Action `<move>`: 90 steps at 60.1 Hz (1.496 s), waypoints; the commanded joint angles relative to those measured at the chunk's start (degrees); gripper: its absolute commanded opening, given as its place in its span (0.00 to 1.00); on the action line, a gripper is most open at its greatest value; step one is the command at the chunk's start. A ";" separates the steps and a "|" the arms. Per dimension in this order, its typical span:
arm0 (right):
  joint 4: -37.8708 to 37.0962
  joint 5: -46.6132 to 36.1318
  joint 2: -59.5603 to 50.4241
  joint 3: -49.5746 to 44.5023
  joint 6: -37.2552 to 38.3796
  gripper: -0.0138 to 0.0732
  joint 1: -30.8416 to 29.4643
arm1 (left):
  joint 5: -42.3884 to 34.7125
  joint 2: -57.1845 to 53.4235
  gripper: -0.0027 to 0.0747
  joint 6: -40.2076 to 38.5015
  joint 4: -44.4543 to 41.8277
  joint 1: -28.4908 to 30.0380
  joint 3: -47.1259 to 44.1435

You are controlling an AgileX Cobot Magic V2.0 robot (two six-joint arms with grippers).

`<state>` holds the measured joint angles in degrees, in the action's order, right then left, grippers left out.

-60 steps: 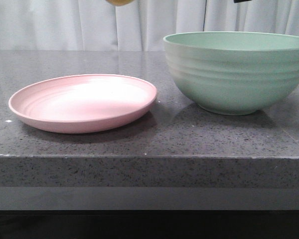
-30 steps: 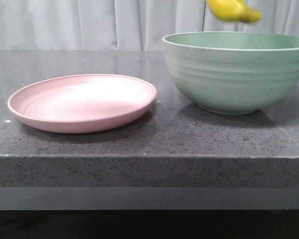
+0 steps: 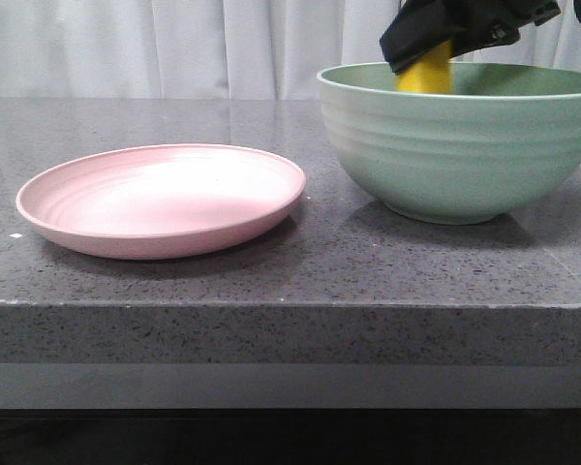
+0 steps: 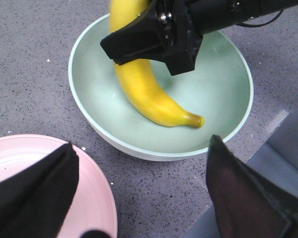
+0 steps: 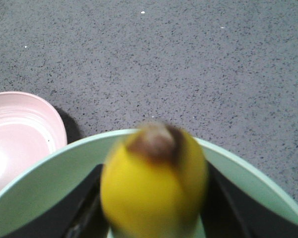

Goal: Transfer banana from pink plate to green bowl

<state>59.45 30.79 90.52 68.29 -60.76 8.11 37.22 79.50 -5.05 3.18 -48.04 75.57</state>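
The right gripper (image 4: 154, 37) is pinching the banana (image 4: 149, 94) inside the green bowl (image 4: 89, 114) — releasing while it is tilted risks it bouncing out.

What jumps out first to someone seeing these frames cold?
The bright yellow banana, gripped by the right claw, hangs down inside the big green bowl on the right of the counter. Beside it on the left sits the pink plate, with nothing on it. The left claw is open above the gap between plate and bowl, holding nothing.
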 commanded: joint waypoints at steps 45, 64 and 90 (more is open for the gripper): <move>1.98 2.43 -14.22 1.97 -0.69 0.09 -0.06 | -3.70 -2.05 0.35 -0.28 -1.21 -0.59 1.86; -1.99 10.99 -22.70 1.54 7.38 0.09 0.41 | -5.96 -3.99 0.01 -4.56 -11.74 3.46 1.86; -11.48 -6.24 -49.59 -18.96 15.95 0.09 2.42 | -16.87 -28.31 0.01 -15.79 -24.95 13.11 -19.59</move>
<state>47.07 30.23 45.65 52.25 -45.10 10.38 26.65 56.75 -19.91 -20.77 -35.48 58.66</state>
